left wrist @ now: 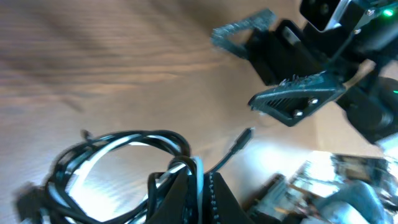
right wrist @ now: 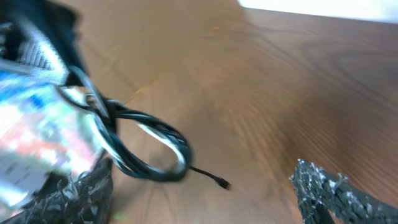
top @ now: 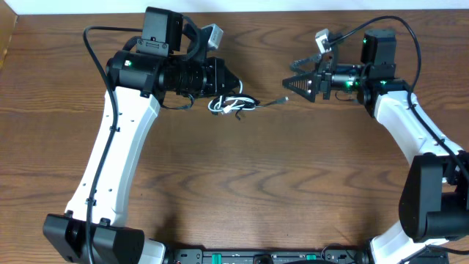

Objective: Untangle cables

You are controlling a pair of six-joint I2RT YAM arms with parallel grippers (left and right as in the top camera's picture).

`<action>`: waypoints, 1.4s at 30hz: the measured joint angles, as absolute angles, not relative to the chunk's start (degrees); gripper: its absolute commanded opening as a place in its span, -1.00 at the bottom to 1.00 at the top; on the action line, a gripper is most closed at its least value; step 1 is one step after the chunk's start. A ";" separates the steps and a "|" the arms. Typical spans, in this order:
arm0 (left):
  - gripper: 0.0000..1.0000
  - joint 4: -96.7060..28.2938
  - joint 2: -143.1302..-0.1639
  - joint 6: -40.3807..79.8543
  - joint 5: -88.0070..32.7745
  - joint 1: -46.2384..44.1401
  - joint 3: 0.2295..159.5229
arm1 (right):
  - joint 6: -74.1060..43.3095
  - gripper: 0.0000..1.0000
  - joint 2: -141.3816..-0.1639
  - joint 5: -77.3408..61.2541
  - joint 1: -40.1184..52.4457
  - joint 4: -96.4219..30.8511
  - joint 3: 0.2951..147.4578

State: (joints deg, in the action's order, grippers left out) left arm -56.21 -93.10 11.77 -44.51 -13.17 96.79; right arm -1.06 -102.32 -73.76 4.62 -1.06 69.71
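While left gripper (left wrist: 194, 183) pinches cables (top: 231, 105) | right gripper (top: 293, 75) spread, facing them

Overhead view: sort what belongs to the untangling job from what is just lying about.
Job: black cable; white cable; left gripper, shut on the white cable; right gripper, open.
Not the job: wooden table; thick arm wiring.

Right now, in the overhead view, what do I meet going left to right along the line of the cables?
The left gripper → cable bundle → loose plug end → right gripper.
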 measured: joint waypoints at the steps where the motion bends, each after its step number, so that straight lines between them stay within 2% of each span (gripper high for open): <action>1: -0.85 -56.21 -93.10 11.77 -45.54 -13.17 96.79 | -0.54 0.78 -102.26 -75.29 5.10 -0.64 69.71; 9: -0.85 -56.38 -93.10 11.79 -52.49 -13.23 96.79 | 3.68 0.71 -102.26 -81.73 10.90 -1.02 69.71; 20: -0.86 -55.55 -93.10 11.79 -54.17 -13.17 96.79 | 6.20 0.36 -102.26 -83.07 15.16 -5.08 69.71; 23: -0.85 -54.26 -93.10 11.97 -54.19 -12.99 96.79 | 8.49 0.12 -102.26 -83.07 15.35 -9.30 69.71; 28: -0.85 -52.45 -93.10 13.13 -54.37 -11.77 96.79 | 11.77 -0.60 -102.26 -81.06 16.34 -14.22 69.69; 35: -0.85 -50.52 -93.10 13.74 -54.30 -10.96 96.79 | 10.55 -0.92 -102.26 -77.21 16.36 -14.70 69.69; 42: -0.85 -44.51 -93.21 13.93 -54.33 -9.43 96.77 | 2.74 -0.98 -102.15 -66.37 16.36 -20.27 70.00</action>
